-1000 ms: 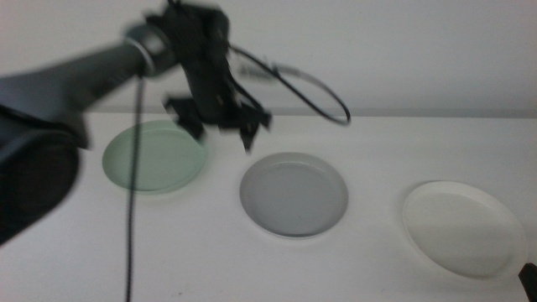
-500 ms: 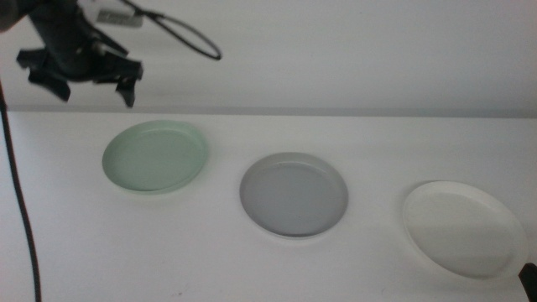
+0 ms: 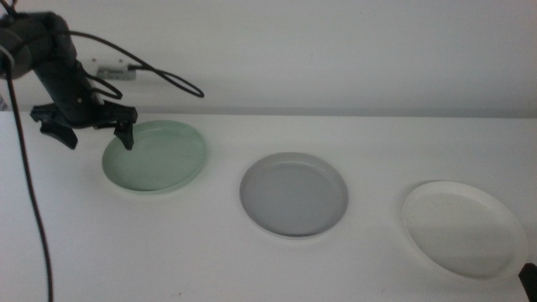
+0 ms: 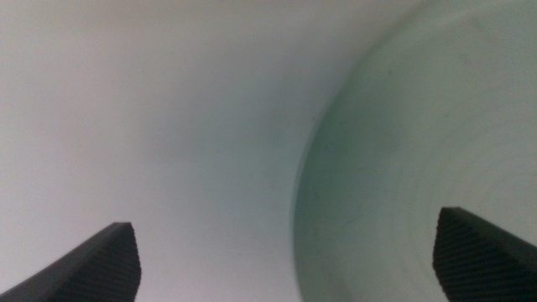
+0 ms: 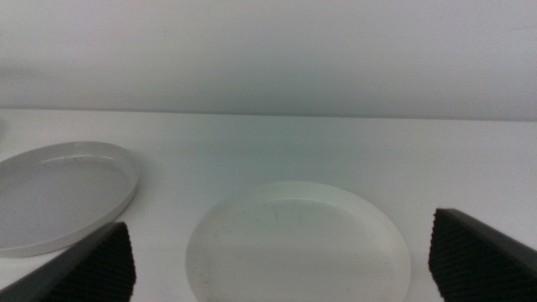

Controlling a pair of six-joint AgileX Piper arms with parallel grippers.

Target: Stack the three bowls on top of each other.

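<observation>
The pale mint green bowl sits at the left of the table, the grey bowl in the middle, the white bowl at the right. My left gripper is open and hangs just over the green bowl's left rim, one jaw over the bowl, the other outside it. In the left wrist view the green bowl fills one side, its rim running between my open jaws. My right gripper is open and waits at the bottom right, facing the white bowl and the grey bowl.
A black cable loops from the left arm along the back wall. The white tabletop stretches in front of the bowls.
The left arm swung from above the grey bowl's far side to the far left, then came down to the green bowl's left rim. The bowls have not moved.
</observation>
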